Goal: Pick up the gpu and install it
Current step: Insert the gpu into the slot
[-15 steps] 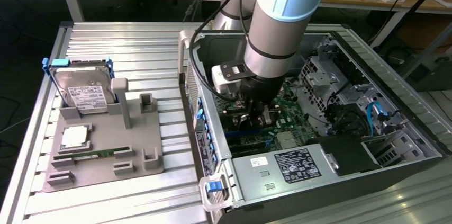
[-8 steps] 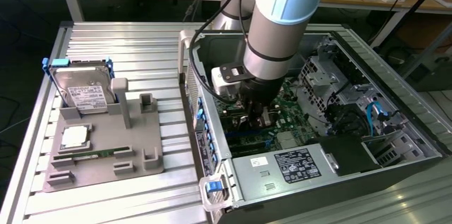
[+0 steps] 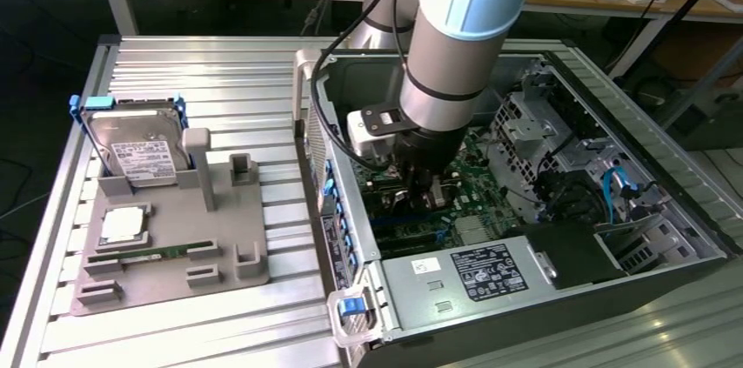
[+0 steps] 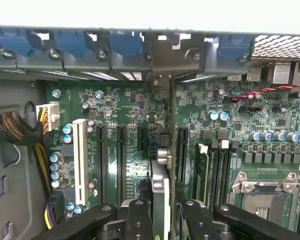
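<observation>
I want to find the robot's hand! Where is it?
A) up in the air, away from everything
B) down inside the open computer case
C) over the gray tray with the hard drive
B: the gripper reaches down into the computer case, and it holds the card on edge just over the green board.

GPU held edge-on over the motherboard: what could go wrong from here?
1. The thin dark gpu, clamped in the gripper, hides its own slot; it could come down off-line beside the long black slot.
2. Its far end lies close to the grey rear frame with blue latches and might catch there.
</observation>
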Controlling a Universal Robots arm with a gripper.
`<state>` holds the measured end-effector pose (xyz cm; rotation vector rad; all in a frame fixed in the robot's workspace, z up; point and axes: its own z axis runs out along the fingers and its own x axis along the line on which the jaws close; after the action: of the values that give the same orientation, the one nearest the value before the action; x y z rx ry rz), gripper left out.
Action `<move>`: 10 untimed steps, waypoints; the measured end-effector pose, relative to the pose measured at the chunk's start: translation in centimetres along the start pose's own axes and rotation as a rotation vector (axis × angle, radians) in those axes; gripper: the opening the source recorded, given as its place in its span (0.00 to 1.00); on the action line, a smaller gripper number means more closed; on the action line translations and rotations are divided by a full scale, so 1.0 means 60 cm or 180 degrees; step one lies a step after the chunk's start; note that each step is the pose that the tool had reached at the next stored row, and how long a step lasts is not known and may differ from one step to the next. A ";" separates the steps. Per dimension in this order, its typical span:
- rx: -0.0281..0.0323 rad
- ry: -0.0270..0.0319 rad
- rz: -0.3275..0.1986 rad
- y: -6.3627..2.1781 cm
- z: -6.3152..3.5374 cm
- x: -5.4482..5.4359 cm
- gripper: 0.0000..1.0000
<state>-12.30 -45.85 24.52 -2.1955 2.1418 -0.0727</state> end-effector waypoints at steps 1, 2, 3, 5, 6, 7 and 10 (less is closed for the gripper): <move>0.0000 -0.0001 0.0000 0.000 0.000 0.000 0.27; 0.0001 -0.0002 0.0000 0.000 0.001 0.000 0.27; 0.0001 -0.0003 0.0000 0.000 0.001 0.000 0.27; 0.0002 -0.0003 0.0001 0.000 0.000 0.000 0.27; 0.0002 -0.0005 0.0001 0.000 0.000 0.000 0.27; 0.0003 -0.0006 0.0001 0.000 0.000 0.000 0.27; 0.0004 -0.0007 0.0001 0.000 -0.004 0.000 0.27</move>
<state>-12.29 -45.85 24.75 -2.1936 2.1403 -0.0714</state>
